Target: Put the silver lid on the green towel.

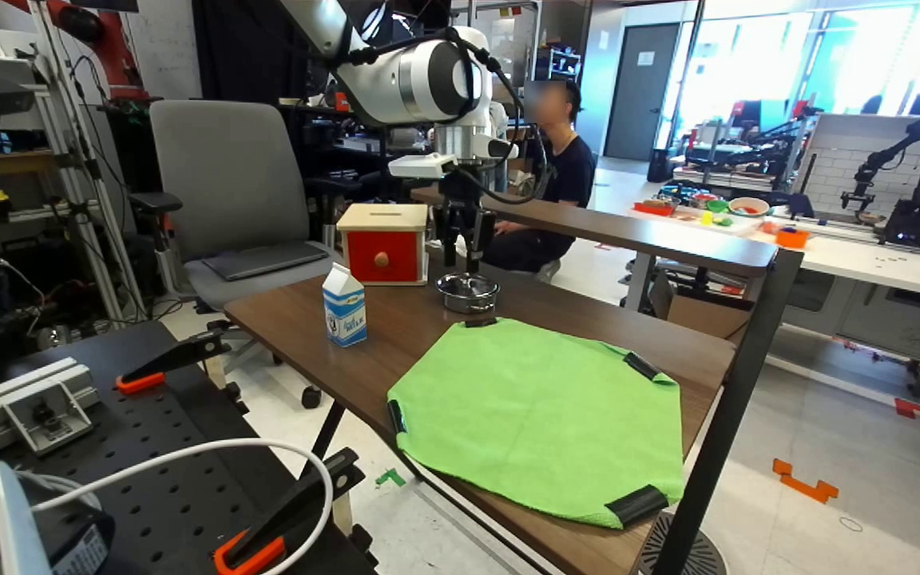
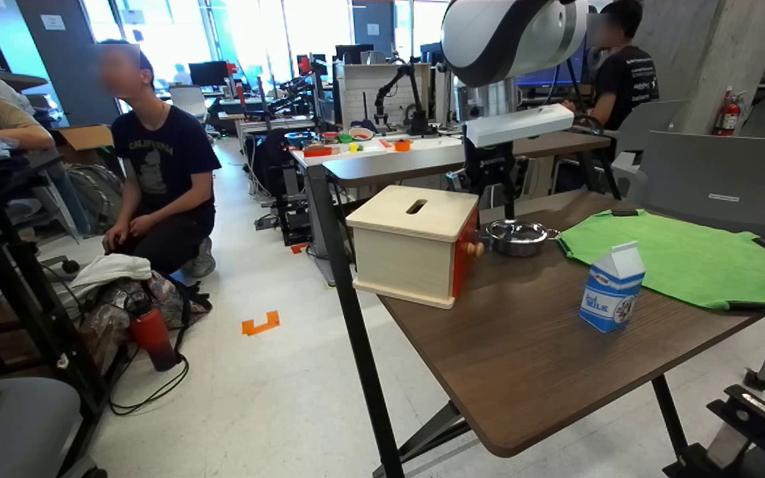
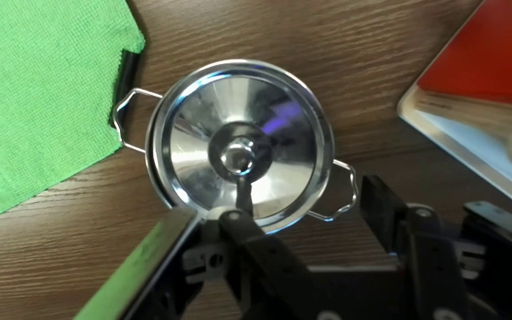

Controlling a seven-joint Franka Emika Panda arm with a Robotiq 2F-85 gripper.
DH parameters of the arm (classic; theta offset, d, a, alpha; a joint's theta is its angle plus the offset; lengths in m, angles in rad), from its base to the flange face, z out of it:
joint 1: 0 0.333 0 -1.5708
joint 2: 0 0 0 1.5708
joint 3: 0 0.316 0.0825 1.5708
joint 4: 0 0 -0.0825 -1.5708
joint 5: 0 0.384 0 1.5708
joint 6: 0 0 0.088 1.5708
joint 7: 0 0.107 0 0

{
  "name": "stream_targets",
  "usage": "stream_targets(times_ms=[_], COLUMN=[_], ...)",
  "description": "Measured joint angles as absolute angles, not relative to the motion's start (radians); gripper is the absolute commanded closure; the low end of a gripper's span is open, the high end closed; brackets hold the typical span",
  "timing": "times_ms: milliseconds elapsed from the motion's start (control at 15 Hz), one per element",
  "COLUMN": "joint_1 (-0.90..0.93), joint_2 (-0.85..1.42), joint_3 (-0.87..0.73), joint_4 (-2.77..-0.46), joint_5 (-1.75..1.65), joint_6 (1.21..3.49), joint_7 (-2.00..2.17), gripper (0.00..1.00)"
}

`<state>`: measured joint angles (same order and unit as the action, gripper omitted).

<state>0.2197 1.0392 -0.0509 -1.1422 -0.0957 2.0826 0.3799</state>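
Note:
The silver lid [image 3: 282,173], a shiny disc with a round central knob, lies on top of the small silver pot [image 3: 150,164]. The lid [image 1: 468,283] and pot [image 1: 469,304] stand on the table, and they also show in an exterior view [image 2: 517,248]. The green towel [image 1: 540,407] lies spread flat beside the pot, with its near corner by one pot handle; it also shows in the wrist view [image 3: 38,89]. My gripper [image 3: 305,202] is open and empty, above the pot with its fingers pointing down. In an exterior view the gripper [image 1: 463,259] hangs just over the lid.
A wooden box with a red front [image 1: 384,247] stands close to the pot, on the side away from the towel [image 2: 688,262]. A blue and white milk carton [image 1: 346,307] stands near the table edge. Black tape or clips [image 1: 637,505] hold the towel's corners. A raised shelf [image 1: 628,228] runs along the table.

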Motion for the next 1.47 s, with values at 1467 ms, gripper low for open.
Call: stream_targets(times_ms=[1467], joint_1=[0.228], joint_2=[0.937], joint_3=[-0.076], joint_4=[-1.342], joint_5=[-0.136], joint_6=[2.122], joint_7=[0.37], gripper=[0.5])
